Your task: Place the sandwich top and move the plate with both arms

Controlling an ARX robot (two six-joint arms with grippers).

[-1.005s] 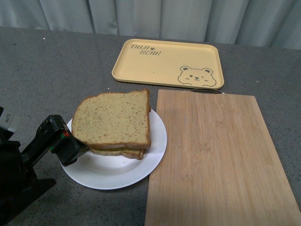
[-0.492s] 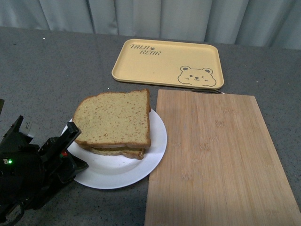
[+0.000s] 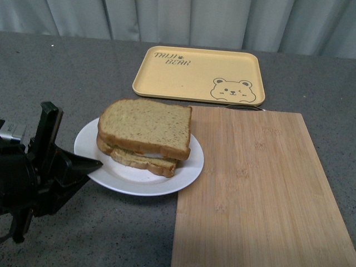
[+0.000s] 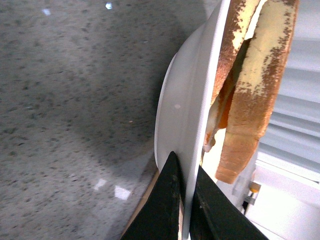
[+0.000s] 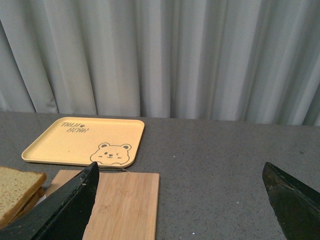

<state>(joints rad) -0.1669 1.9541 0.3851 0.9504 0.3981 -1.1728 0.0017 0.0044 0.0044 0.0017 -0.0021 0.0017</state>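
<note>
The sandwich top (image 3: 147,127), a speckled brown slice, lies on the stacked sandwich on the white plate (image 3: 139,186). My left gripper (image 3: 94,165) is shut on the plate's left rim. In the left wrist view the two black fingers of that gripper (image 4: 185,170) pinch the thin rim of the plate (image 4: 182,115), with the sandwich top (image 4: 262,90) beyond it. The plate's right edge reaches over the wooden board's corner. My right gripper (image 5: 180,167) hangs open and empty above the table, out of the front view. A corner of the sandwich top (image 5: 17,185) shows in the right wrist view.
A bamboo cutting board (image 3: 256,189) lies right of the plate. A yellow bear tray (image 3: 197,75) sits behind it, near grey curtains. The board (image 5: 125,200) and the tray (image 5: 75,142) also show in the right wrist view, on the grey speckled tabletop (image 3: 55,89).
My left gripper has turned and closed on the plate's left rim. The plate with the sandwich has shifted up and rightward, and its edge now overlaps the board.
</note>
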